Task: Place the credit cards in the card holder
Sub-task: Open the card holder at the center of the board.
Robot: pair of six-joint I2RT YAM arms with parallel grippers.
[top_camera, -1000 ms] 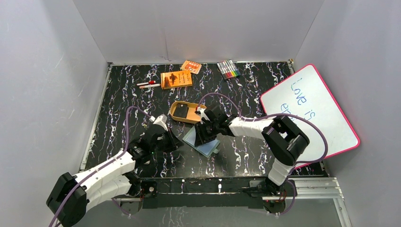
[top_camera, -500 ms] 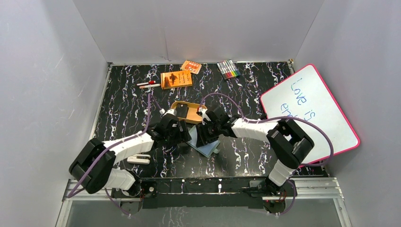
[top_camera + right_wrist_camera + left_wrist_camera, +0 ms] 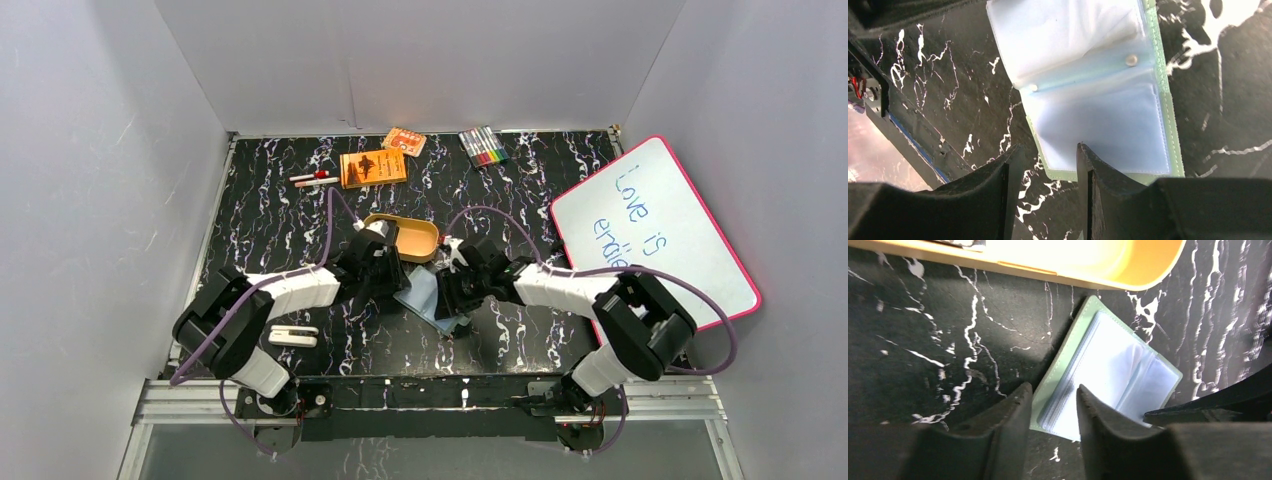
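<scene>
One card holder (image 3: 421,290) lies open beside one yellow tray (image 3: 432,238).

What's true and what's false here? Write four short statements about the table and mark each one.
1. The card holder lies open between the left gripper and the right gripper. True.
2. Both grippers are clamped shut. False: their jaws stand apart.
3. The yellow tray touches the whiteboard. False: it sits mid-table, just behind the card holder.
4. The markers lie near the back wall. True.
</scene>
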